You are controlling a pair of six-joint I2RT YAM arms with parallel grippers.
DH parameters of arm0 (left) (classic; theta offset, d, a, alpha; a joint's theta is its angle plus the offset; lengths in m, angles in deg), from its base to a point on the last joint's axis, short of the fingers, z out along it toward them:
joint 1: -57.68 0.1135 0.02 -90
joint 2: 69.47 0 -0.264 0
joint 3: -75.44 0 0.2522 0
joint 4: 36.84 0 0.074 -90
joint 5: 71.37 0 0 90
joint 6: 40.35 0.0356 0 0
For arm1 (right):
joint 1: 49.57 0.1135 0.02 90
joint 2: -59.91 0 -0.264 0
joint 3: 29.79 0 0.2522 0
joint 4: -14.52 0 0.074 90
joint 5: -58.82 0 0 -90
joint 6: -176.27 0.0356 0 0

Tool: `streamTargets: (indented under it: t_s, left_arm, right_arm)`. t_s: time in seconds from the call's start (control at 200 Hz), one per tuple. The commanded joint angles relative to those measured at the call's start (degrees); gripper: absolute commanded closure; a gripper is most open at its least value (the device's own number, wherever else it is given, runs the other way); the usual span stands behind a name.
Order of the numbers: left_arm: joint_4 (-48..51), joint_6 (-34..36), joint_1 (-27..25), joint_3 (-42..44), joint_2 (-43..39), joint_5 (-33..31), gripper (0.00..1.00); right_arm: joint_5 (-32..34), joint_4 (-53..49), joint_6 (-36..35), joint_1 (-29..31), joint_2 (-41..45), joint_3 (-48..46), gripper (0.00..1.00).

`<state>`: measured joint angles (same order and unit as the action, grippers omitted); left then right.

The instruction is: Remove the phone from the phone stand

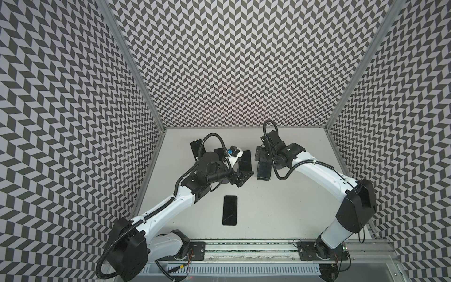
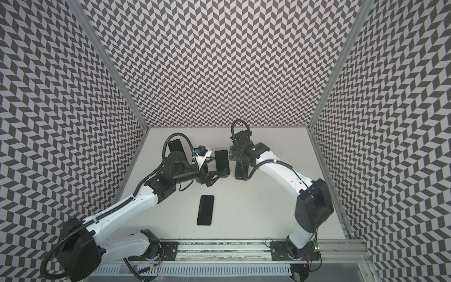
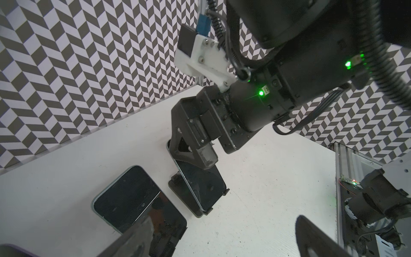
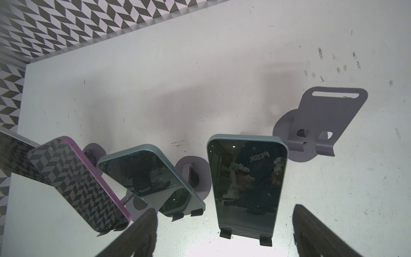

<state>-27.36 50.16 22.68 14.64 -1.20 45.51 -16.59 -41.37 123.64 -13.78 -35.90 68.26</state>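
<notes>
Flat phone (image 2: pixel 205 210) on table (image 2: pixel 256 207), front-ctr; stand (image 2: pixel 226 172) w/ 2nd phone (image 2: pixel 221 159) behind.

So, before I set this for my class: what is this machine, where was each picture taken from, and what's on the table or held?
These are two robot arms, left and right, fixed at the near edge of a white table. Two pictures look down from overhead, side by side; two come from cameras on the arms' wrists. Each arm ends in a claw. The left claw and the right claw are both open and hold nothing. Several phones lean on small stands; the right claw faces the upright teal phone. One stand is empty, and a black phone lies flat near the front.
</notes>
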Motion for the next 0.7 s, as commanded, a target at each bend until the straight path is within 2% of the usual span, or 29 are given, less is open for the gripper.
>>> streamTargets:
  t_s: [0.0,0.696]
  left_arm:
    - [-1.44,4.16,-0.49,0.55,0.27,1.6,0.0]
    - [0.66,10.67,-1.03,0.02,1.69,1.5,0.0]
  right_arm:
    - [-0.37,-0.44,1.24,-0.45,-1.0,-0.18,0.08]
    - [-2.69,-0.7,1.48,-2.39,-3.66,-1.78,0.04]
